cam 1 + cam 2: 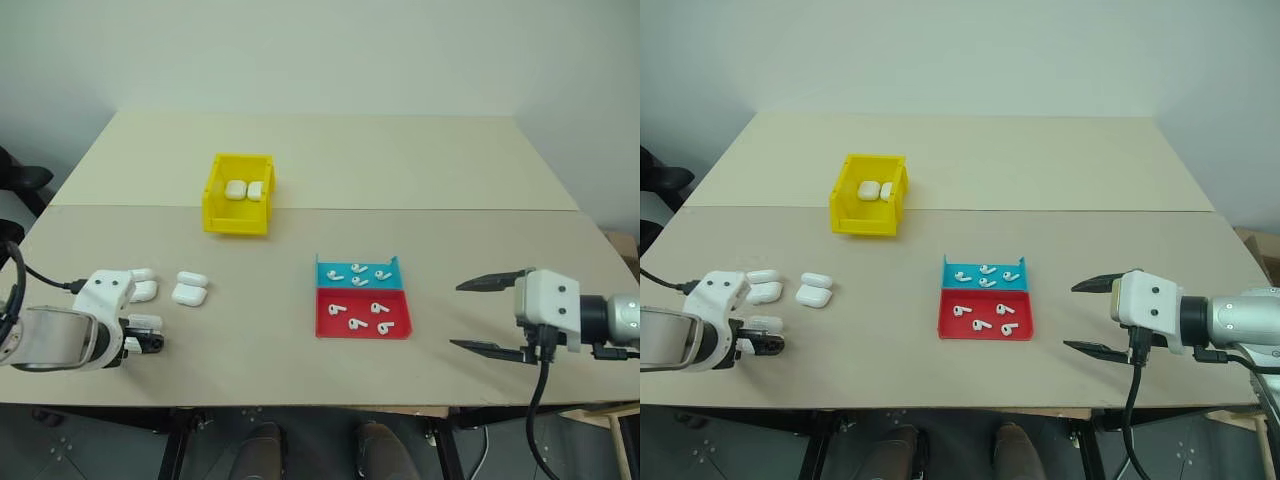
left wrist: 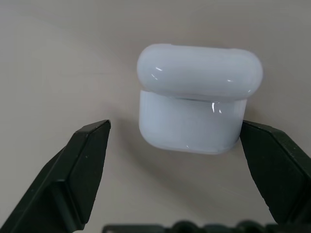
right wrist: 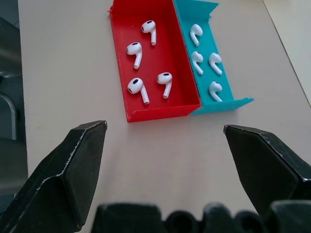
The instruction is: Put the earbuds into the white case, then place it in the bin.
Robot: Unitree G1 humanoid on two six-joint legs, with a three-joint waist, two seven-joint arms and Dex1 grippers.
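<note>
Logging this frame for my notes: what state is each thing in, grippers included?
Left gripper: open, fingers either side of a case, no grip yet.
That case: lid open, on the table.
Right gripper: open, empty, facing the tray.
Earbuds: eight loose in the tray, four per half.
Tray: flat on the table.
Bin: upright, two shut cases inside.
</note>
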